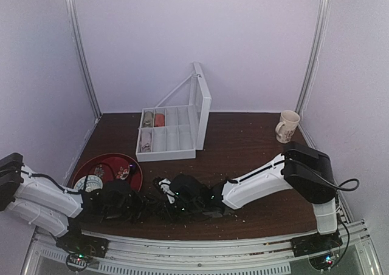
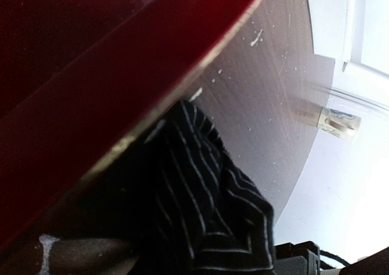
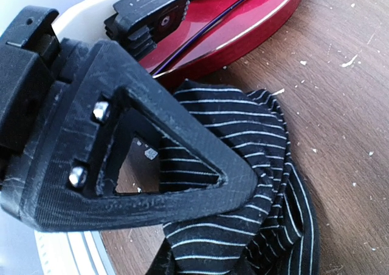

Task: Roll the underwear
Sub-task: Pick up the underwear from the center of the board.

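The right pincer is clamped on a gathered fold of the underwear. I cannot tell whether the left pincer is open or closed. The underwear lies crumpled on the tabletop against the tray rim, between the two pincers. Nothing is rolled yet, so this looks like the straightening step. Next, the left pincer needs an edge clear of the tray so the cloth can be pulled flat.

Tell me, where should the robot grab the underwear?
Probably a raised striped fold of the underwear on the side away from the tray, coming down from above. It lies crumpled on the table, so folds stick up to pinch, and the tray's rim crowds its other side.
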Tool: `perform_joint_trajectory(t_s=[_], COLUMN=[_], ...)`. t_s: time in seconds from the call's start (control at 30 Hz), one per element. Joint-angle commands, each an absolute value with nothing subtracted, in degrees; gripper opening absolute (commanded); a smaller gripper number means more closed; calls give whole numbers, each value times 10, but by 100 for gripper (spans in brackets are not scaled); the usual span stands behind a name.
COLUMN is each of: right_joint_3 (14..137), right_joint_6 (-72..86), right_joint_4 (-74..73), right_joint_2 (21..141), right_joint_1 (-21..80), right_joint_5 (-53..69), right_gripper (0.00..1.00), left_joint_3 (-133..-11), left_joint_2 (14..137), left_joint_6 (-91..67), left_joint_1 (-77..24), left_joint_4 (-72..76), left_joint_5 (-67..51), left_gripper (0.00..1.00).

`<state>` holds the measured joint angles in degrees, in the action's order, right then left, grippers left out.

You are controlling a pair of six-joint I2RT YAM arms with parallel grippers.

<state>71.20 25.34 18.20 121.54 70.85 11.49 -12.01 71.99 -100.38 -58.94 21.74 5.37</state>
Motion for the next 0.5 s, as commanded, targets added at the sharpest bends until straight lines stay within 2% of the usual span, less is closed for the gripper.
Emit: perform_joint_trajectory(t_s=[0.0,0.1,0.2,0.33,0.47], right_joint_3=[690,689,688,669,636], right_joint_6=[238,236,233,237,246], right_joint_4=[99,97,95,117,149], right_joint_2=[1257,1255,1253,1239,1212], right_joint_1=[738,738,738,731,715], right_joint_5=[227,227,226,228,234], right_gripper=[0,1,6,20,24], left_joint_3=[-109,-109,-108,-104,-102], left_joint_2=[748,745,742,740,733], left_joint_6=[-1002,-1003,-1002,-1003,-1001], left_joint_1=[-592,-592,-592,-592,-592], left_joint_4=[217,211,206,206,207], left_joint_5=[49,50,51,51,49], left_gripper=[35,24,20,2,0])
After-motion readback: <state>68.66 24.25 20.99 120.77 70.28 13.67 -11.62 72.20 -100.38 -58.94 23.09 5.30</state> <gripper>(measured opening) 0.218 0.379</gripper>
